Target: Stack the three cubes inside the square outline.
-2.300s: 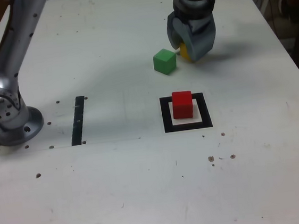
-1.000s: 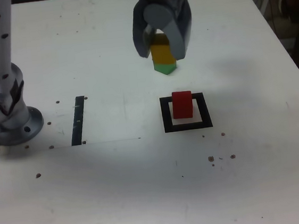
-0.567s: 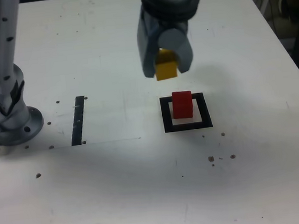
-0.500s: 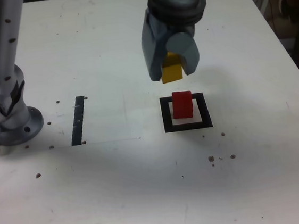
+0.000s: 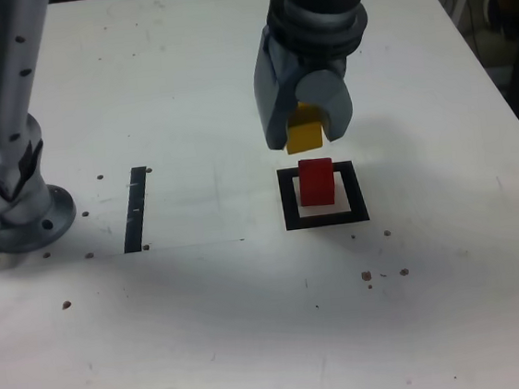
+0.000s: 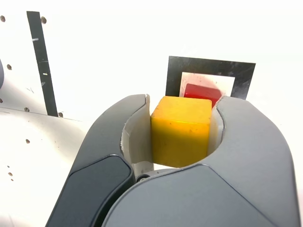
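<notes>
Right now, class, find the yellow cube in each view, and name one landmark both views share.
Exterior view: the yellow cube hangs in the gripper, above the red cube.
Wrist view: the yellow cube fills the middle, clamped between the jaws.
Shared landmark: the square outline around the red cube.

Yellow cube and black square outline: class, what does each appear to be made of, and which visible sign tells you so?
The small yellow cube: probably painted wood or hard plastic, with a matte finish; its faces are evenly coloured, with soft rounded edges and faint scuffs. The thick black square outline: likely flat tape or a printed sheet, lying flush on the table, with a slight sheen and a pale centre.
</notes>
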Available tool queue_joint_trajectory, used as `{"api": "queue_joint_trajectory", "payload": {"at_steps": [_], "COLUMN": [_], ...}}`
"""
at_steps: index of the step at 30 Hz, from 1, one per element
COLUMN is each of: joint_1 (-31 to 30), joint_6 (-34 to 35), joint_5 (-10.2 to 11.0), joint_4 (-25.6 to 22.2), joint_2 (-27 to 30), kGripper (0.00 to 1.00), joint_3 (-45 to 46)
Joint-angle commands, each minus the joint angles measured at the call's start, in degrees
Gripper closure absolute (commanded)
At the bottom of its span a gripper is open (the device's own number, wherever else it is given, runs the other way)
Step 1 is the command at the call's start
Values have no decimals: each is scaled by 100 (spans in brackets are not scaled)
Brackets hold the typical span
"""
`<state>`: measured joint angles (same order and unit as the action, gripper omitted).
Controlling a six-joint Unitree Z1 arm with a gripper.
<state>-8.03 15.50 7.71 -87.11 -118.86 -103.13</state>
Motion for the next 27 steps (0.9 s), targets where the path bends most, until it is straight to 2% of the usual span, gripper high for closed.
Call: {"api": "queue_joint_trajectory", "payload": {"at_steps": [1, 6, 14, 21, 27], "joint_1": [-6, -23, -50, -50, -50], "joint_6": [-63, -153, -176, -222, -285], "joint_5": [-55, -88, -101, -63, -99], "joint_4": [40, 156, 605, 654, 691], "joint_2": [-18, -63, -103, -175, -237], "kGripper": [85, 84, 82, 81, 74], "joint_3": [43, 111, 431, 419, 397]}}
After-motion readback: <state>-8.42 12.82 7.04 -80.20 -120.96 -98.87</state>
